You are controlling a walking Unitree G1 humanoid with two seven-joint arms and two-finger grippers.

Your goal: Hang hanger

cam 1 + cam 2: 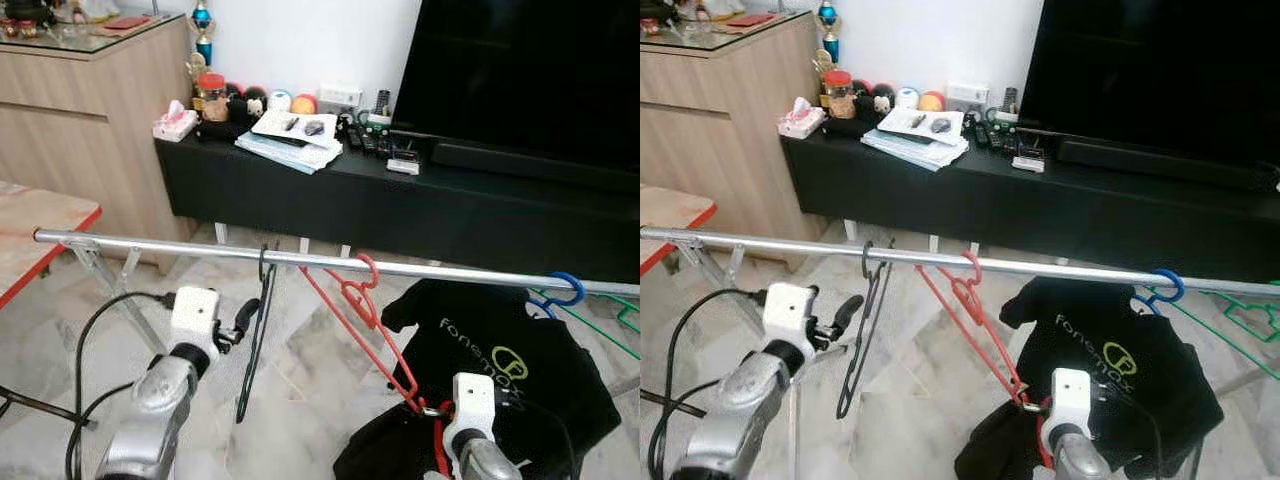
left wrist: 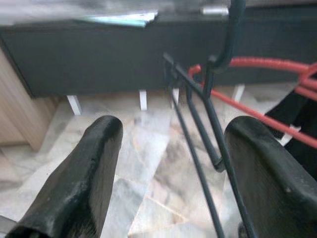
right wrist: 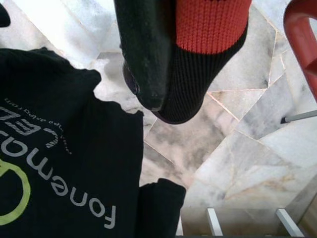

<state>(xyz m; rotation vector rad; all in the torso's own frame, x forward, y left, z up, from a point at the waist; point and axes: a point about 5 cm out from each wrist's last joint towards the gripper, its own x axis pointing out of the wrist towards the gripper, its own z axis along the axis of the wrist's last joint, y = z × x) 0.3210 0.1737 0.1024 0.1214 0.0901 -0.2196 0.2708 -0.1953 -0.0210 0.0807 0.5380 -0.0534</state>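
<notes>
A silver rail (image 1: 150,245) runs across in front of me. From it hangs a thin black hanger (image 1: 262,330) by its hook. My left gripper (image 1: 243,318) is open just left of this hanger; in the left wrist view the hanger's wires (image 2: 198,114) stand between and just beyond the spread fingers (image 2: 89,163). A red hanger (image 1: 355,300) is hooked on the rail and slants down to my right wrist (image 1: 470,400). In the right wrist view my right gripper (image 3: 161,106) shows one black finger (image 3: 143,49) pressed against a red-and-black knit cloth (image 3: 208,29).
A black T-shirt (image 1: 500,370) hangs on a blue hanger (image 1: 565,290) at the right, with a green hanger (image 1: 600,325) beyond it. Behind the rail stand a low black console (image 1: 300,200), a TV (image 1: 530,70) and a wooden cabinet (image 1: 70,120). A red-edged table (image 1: 30,240) is at the left.
</notes>
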